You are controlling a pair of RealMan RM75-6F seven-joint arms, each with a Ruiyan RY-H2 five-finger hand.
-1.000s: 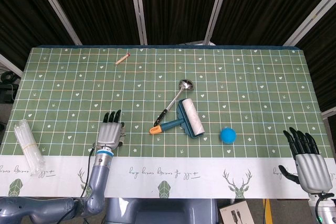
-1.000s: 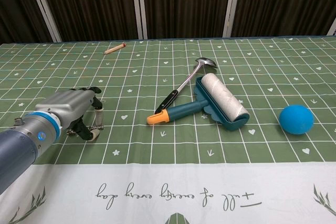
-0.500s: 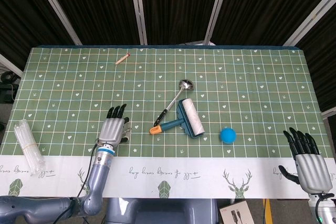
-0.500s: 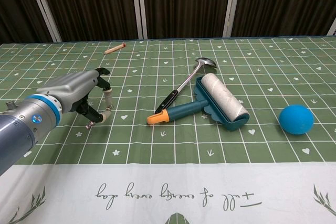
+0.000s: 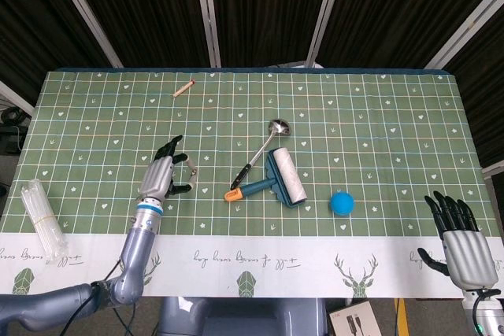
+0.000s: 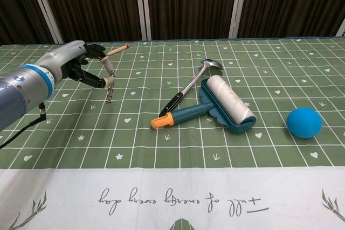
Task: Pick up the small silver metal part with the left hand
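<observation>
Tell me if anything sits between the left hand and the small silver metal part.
Nothing visible does. The left hand already pinches the small silver metal part in its fingers, and in the chest view the part hangs below them, apparently clear of the table.

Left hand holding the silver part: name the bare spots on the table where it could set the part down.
Left hand pinches the small silver metal part above bare cloth; that patch, left of the lint roller, is free. So is the near-left area between the plastic bundle and the roller's orange handle tip. The middle is crowded: ladle, roller, blue ball.
</observation>
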